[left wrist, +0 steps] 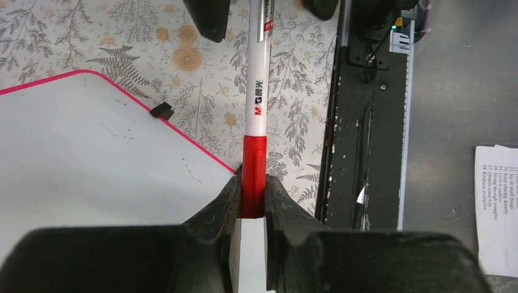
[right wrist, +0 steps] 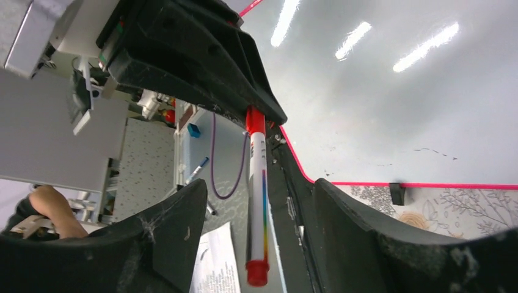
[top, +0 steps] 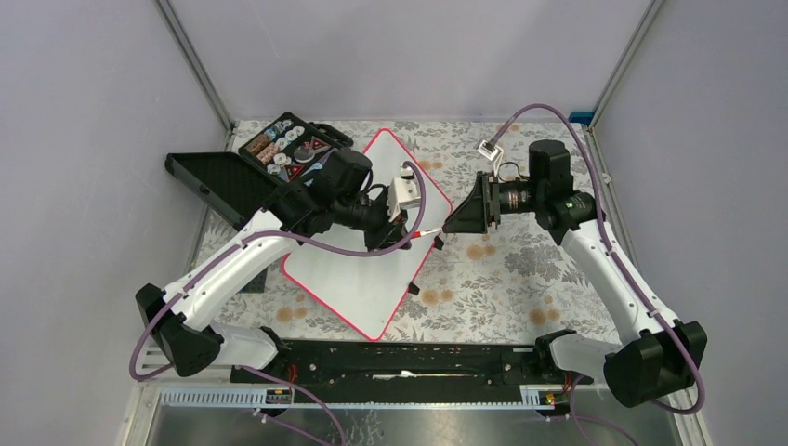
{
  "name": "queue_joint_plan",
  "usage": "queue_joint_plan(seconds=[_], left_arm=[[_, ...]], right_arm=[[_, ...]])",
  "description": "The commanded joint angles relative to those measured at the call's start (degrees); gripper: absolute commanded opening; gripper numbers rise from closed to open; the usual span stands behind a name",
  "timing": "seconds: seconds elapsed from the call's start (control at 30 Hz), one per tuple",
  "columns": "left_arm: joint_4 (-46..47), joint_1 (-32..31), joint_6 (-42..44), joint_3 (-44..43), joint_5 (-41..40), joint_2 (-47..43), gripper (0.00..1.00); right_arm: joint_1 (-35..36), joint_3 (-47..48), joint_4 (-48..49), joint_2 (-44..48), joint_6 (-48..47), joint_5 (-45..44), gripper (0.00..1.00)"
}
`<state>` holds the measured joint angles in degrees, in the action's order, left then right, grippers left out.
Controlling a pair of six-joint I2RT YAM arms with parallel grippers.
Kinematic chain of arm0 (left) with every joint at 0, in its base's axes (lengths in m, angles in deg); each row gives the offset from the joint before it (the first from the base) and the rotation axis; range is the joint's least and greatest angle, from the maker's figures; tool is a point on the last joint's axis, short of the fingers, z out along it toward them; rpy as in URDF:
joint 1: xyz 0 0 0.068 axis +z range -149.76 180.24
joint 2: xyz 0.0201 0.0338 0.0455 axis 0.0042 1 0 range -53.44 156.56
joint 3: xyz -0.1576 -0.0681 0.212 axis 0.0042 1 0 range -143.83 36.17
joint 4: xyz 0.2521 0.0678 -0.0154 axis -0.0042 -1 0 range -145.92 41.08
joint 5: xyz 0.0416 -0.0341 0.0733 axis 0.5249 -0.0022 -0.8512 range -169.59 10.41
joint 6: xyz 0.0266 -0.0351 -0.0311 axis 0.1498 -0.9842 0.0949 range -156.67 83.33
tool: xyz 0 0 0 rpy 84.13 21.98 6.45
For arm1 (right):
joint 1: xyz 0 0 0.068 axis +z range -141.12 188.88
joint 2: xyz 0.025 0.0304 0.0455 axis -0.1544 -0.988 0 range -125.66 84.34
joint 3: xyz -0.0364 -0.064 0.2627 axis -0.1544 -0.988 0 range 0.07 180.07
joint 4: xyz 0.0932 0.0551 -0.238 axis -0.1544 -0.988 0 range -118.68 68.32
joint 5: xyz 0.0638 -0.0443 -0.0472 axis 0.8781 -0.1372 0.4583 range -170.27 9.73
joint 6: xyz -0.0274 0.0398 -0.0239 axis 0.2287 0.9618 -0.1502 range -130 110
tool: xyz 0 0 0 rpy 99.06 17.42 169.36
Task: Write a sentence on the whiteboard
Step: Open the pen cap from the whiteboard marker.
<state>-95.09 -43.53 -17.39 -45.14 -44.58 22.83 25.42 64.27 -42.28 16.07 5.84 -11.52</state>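
Now, left pincer (left wrist: 252, 204) clamped on the red-and-white plastic marker pen (left wrist: 259, 91).
Right pincer (right wrist: 253, 204) gapes wide around it, gripping nothing; white pink-rimmed rectangular whiteboard (top: 372, 288) lies flat mid-left on the floral bench (top: 520, 269).

Plain grey walls (top: 409, 56) fill the top and both sides of the overhead frame; a floral tablecloth (top: 520, 279) spreads across its centre.
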Motion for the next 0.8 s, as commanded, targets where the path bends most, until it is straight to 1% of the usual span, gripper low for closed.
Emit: queue_joint_plan(seconds=[0.0,0.1,0.2,0.37,0.6,0.7,0.77], left_arm=[[1.78,0.24,-0.92,-1.75,4.53,0.19,0.0],[0.48,0.19,-0.84,-3.85,4.42,2.13,0.0],[0.34,0.25,-0.81,-4.32,4.32,2.9,0.0],[0.37,0.18,-1.47,-4.49,3.89,3.45,0.0],[0.38,0.19,-1.82,-4.91,3.8,4.01,0.0],[0.38,0.23,-1.59,-4.87,4.17,4.02,0.0],[0.34,0.18,-1.33,-4.54,4.62,3.83,0.0]], right_arm=[[1.88,-1.38,9.67,-0.23,9.1,2.02,0.69],[4.39,-1.18,6.39,-0.66,5.81,-0.78,0.65],[5.23,-0.62,3.99,-0.68,3.37,-2.48,0.62],[5.89,-0.01,1.82,-0.8,1.28,-3.98,0.52],[7.72,0.61,-1.94,-0.82,-2.87,-6.52,0.35],[7.72,0.7,-1.98,-0.81,-3.08,-6.52,0.2],[7.78,0.77,-2.24,-0.73,-3.55,-6.59,0.14]])
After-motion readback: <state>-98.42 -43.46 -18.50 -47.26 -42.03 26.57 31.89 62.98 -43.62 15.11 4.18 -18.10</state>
